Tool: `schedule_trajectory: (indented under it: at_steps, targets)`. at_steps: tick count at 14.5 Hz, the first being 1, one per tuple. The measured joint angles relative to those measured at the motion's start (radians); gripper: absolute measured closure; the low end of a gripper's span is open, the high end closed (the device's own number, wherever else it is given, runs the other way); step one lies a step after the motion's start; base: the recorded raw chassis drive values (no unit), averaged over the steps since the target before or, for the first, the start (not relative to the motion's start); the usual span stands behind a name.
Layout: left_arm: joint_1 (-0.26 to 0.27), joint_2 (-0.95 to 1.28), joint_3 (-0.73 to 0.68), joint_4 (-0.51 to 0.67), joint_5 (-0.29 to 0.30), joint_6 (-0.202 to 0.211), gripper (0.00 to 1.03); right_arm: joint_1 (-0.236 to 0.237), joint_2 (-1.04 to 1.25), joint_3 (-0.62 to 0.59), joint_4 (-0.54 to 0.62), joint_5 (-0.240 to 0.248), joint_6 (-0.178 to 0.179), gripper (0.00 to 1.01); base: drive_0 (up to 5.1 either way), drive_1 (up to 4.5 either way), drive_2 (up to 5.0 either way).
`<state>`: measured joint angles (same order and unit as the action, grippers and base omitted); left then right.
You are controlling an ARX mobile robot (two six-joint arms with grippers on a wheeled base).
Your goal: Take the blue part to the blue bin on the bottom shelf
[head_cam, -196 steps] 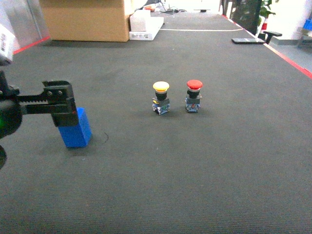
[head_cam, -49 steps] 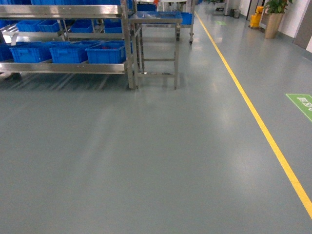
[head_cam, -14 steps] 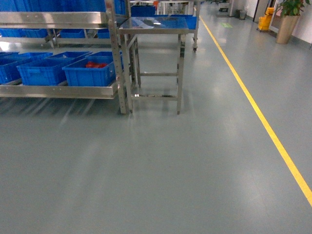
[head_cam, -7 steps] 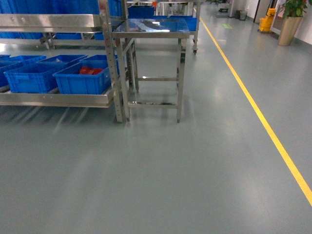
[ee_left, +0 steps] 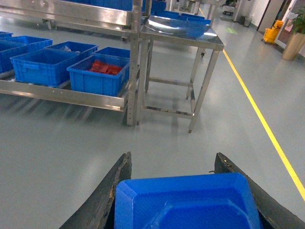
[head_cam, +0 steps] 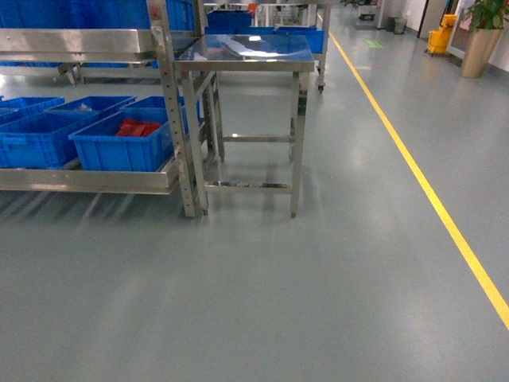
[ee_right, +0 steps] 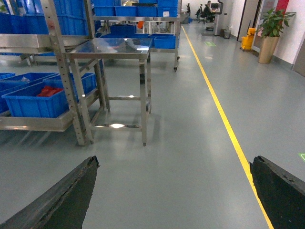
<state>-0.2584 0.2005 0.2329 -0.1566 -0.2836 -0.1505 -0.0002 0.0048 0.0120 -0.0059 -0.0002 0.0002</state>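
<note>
The left gripper (ee_left: 188, 191) grips the blue part (ee_left: 187, 202) by its flat sides, a stiff, light, probably smooth block, while the right gripper (ee_right: 174, 191) is spread empty.

No text, label, brand or number can be read in any view. A green floor marking (ee_right: 210, 43) shows far down the aisle. It is too small to make out.

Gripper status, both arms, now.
Left gripper: shut on the blue part, held between its fingers.
Right gripper: open, fingers wide apart, nothing between them.
</note>
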Motion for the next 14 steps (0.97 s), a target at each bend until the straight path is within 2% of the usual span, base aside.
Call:
schedule_trajectory:
  at_steps: [14]
  targets:
    - [0.000,0.000,0.000,0.000,-0.001,0.000,0.60,0.000,0.000,0.000,0.006,0.000,0.000,0.03,0.1,3.96,-3.8]
